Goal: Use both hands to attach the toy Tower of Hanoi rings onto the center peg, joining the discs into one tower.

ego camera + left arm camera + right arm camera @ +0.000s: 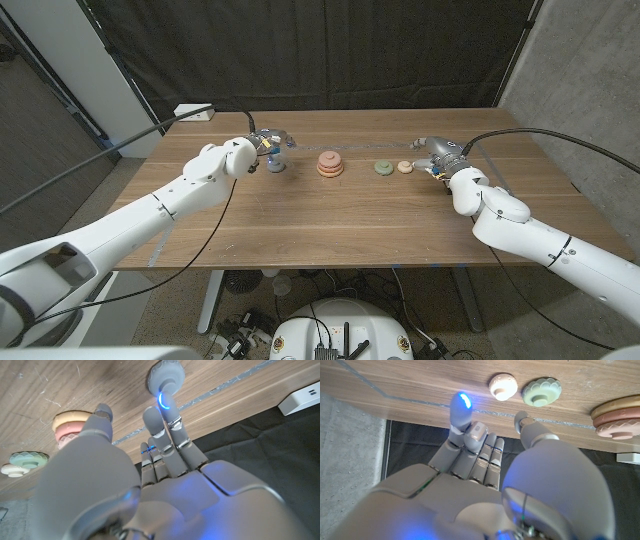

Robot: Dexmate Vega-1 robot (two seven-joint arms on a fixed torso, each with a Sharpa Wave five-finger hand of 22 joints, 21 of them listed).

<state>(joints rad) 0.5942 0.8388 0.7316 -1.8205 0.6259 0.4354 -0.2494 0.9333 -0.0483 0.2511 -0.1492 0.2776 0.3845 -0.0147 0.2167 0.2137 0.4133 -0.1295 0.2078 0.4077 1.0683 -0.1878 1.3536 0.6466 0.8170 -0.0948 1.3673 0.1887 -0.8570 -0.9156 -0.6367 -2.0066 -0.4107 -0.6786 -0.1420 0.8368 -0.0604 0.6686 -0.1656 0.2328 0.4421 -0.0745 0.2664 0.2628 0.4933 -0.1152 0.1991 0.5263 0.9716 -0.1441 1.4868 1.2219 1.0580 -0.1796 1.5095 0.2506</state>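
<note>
A stack of pink and tan rings [330, 163] [69, 427] [619, 416] stands at the table's middle. To its left lies a grey-blue disc [277, 165] [165, 375] with a raised knob. My left hand [262, 146] [165, 455] hovers just behind the disc with fingers stretched out, one fingertip [166, 404] at the disc's edge, and it holds nothing. Right of the stack lie a green ring [384, 167] [541, 392] and a small cream ring [405, 167] [503, 386]. My right hand [440, 155] [485, 455] sits just right of the cream ring, empty, one finger [461, 407] and the thumb extended.
The wooden table [320, 225] has wide bare room in front of the rings. A white power strip [195, 112] [300, 402] lies at the back left corner. A dark curtain hangs behind the table. Cables trail from both arms.
</note>
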